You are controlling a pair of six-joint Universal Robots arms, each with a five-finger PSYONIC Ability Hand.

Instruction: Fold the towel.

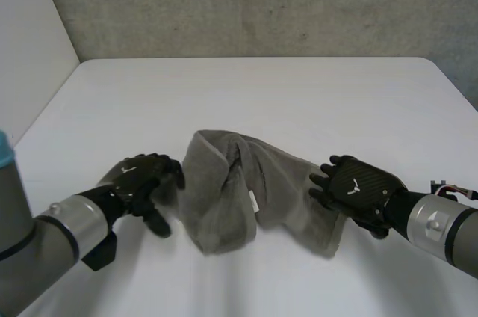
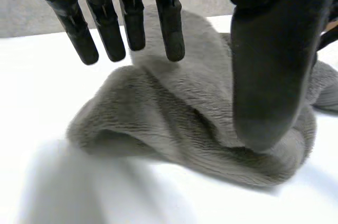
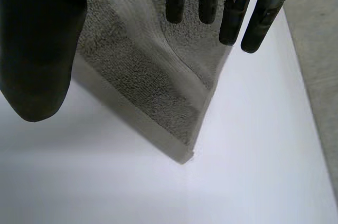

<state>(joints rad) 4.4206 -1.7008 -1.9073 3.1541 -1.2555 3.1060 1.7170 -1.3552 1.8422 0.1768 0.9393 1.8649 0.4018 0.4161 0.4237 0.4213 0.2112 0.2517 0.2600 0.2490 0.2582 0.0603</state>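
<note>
Currently I see the towel (image 1: 239,197) bunched in a loose heap in the middle of the white surface (image 1: 261,93), not lying flat. Left hand (image 1: 142,179) sits just beside its left end, fingers straight, gripping nothing. Right hand (image 1: 357,190) is at the towel's right end, over a corner, fingers straight, thumb apart, nothing pinched. Both 2 hands wide.

Nothing can be read; the white tag (image 1: 254,202) on the towel (image 1: 216,205) is too small.
</note>
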